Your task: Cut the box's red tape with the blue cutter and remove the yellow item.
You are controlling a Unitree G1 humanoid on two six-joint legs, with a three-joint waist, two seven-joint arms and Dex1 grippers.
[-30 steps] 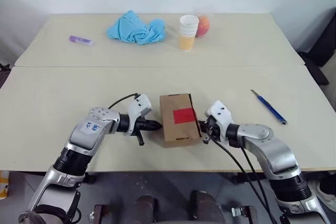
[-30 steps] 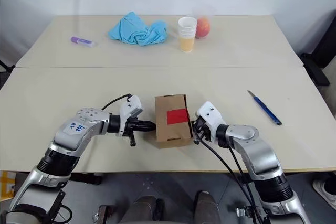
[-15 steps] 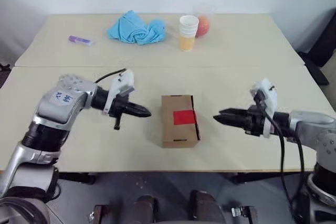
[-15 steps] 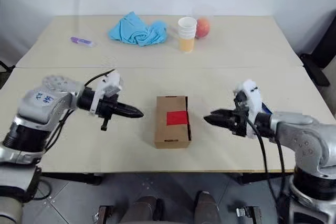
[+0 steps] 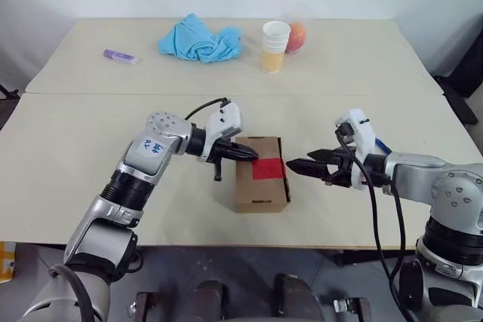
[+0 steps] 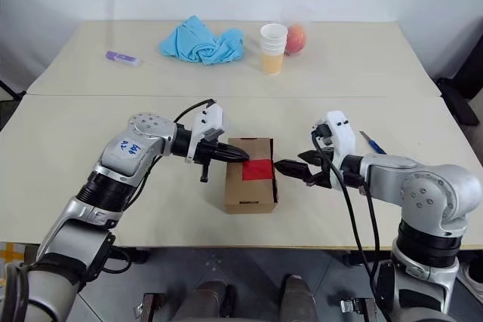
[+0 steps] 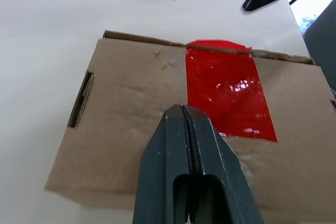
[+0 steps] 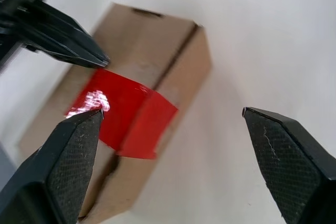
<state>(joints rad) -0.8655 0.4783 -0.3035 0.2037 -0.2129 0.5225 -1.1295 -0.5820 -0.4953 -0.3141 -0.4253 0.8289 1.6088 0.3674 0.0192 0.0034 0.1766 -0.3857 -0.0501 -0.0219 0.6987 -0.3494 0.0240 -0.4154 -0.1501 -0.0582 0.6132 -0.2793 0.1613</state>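
The two head views are looking forward and down from above over the whole table (image 5: 68, 148), sharing nearly the same scene. The left wrist camera is looking closely along its shut left gripper (image 7: 182, 109) onto the box (image 7: 131, 129). The right wrist camera is facing the same box past its parted fingers (image 8: 63, 150), also showing the left gripper.

Box flanked by both grippers on the near table

The box (image 5: 260, 173) with its red tape (image 5: 266, 168) is approached from the left by the left gripper (image 5: 252, 154), its tips seen over the lid, and from the right by the right gripper (image 5: 296, 165), just beside the taped edge.
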